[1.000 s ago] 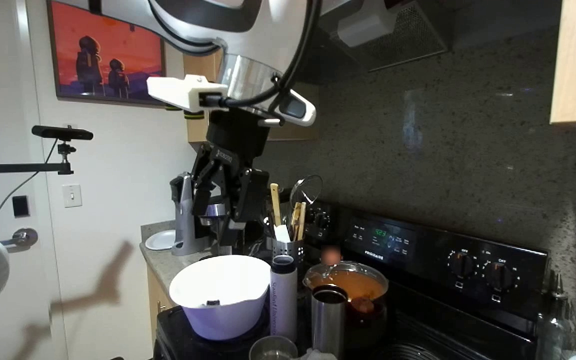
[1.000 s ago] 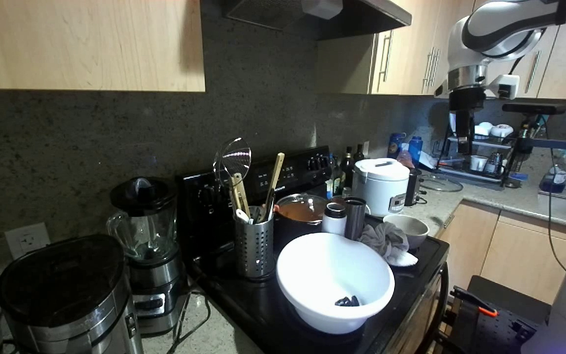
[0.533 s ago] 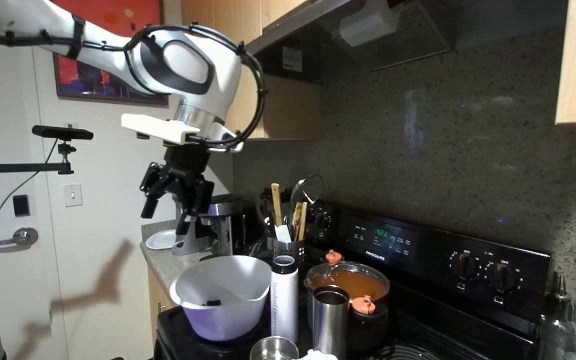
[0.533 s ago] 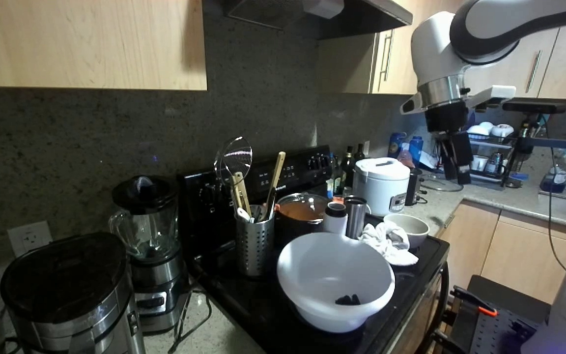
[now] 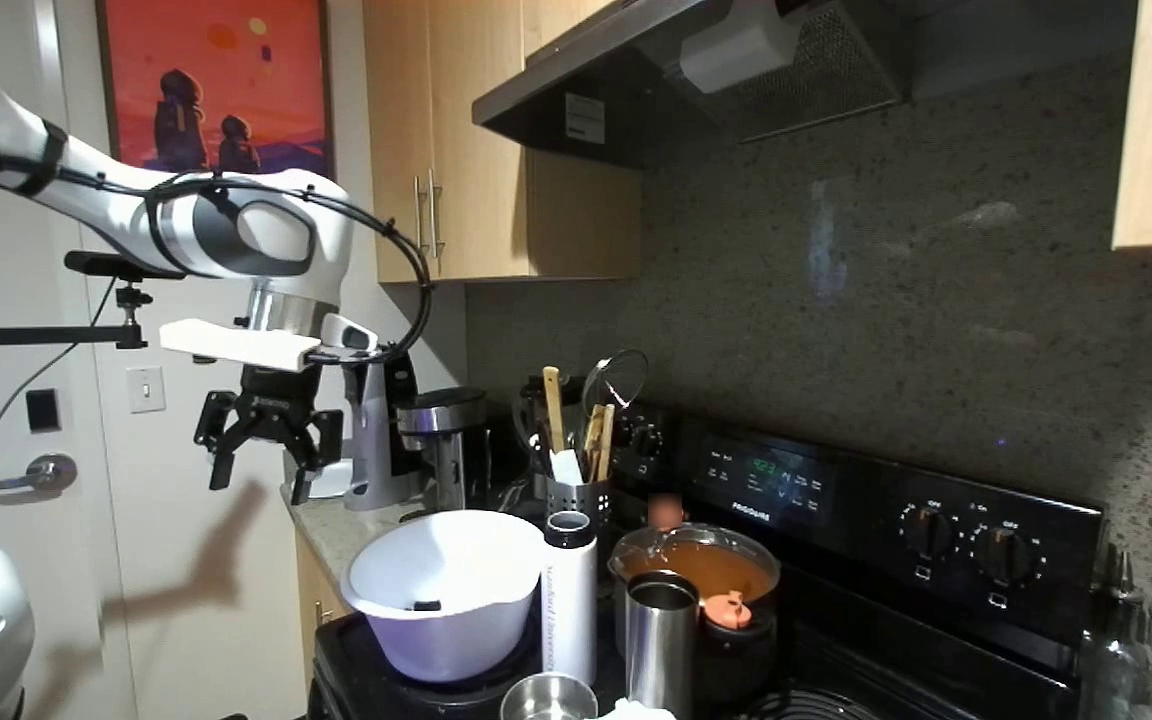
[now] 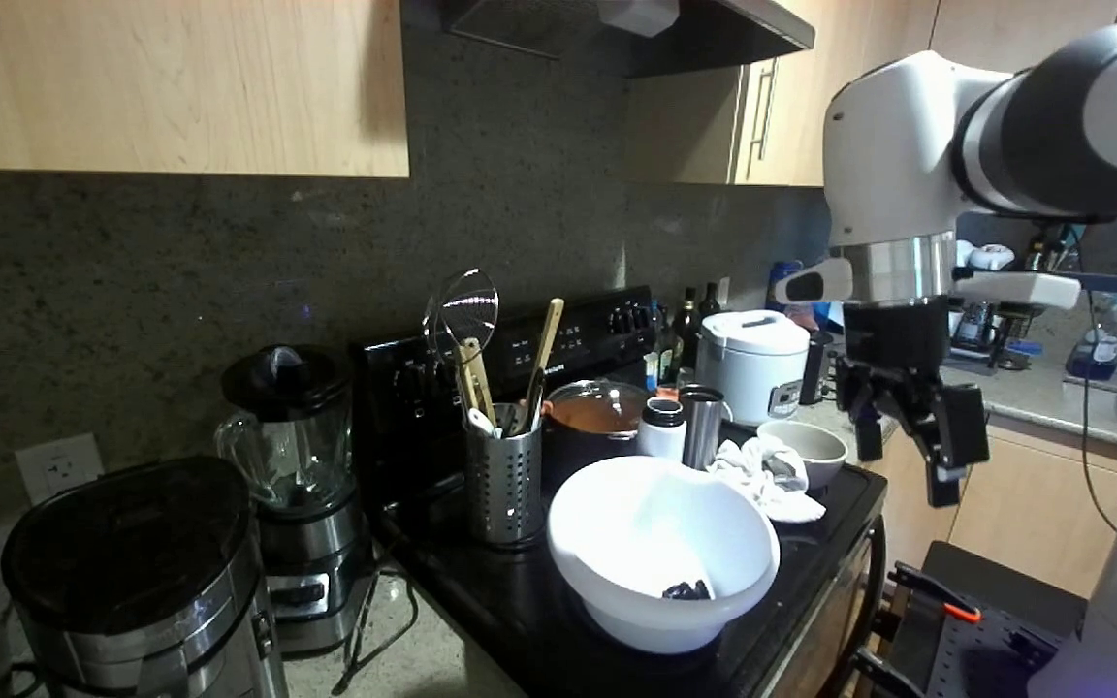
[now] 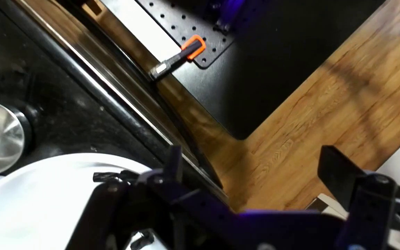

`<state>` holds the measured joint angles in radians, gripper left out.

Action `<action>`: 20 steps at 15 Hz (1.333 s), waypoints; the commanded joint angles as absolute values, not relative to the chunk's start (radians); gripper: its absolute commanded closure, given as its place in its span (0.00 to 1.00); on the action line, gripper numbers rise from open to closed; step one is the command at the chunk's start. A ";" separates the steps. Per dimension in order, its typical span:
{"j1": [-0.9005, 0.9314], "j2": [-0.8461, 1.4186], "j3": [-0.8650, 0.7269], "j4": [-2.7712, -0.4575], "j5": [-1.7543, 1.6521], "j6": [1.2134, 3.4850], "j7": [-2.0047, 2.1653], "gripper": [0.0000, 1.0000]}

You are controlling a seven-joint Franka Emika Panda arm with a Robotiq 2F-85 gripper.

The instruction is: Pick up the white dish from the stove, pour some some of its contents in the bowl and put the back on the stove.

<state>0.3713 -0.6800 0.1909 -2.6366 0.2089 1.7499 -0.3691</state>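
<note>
Wrist view: hanging with empty gripper (image 7: 250,152) spread wide, beyond the stovetop's (image 7: 59,119) front edge. Likely set this way to pinch the white basin (image 7: 36,205), handily near that edge.

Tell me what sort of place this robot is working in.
A kitchen, probably in a home: there's a black stove, a range hood above it, and a blender on the counter beside it.

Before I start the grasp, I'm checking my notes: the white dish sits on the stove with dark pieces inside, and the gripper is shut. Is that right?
Not quite: the gripper is open, its jaws spread wide apart, as the wrist view shows. The white dish does sit on the stove with dark pieces inside.
</note>
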 commanded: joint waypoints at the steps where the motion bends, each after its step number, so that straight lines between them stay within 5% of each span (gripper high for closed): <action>1: 0.435 -0.666 0.231 -2.753 0.262 1.987 -0.370 0.00; 9: 0.500 -0.425 0.260 -2.803 0.225 2.490 -0.357 0.00; 19: 0.404 -0.174 0.271 -2.798 -0.004 2.771 -0.294 0.00; 20: 0.391 -0.157 0.271 -2.798 -0.031 2.778 -0.282 0.25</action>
<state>0.4358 -0.2061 0.2560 -2.7985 0.0446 2.7332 -0.3263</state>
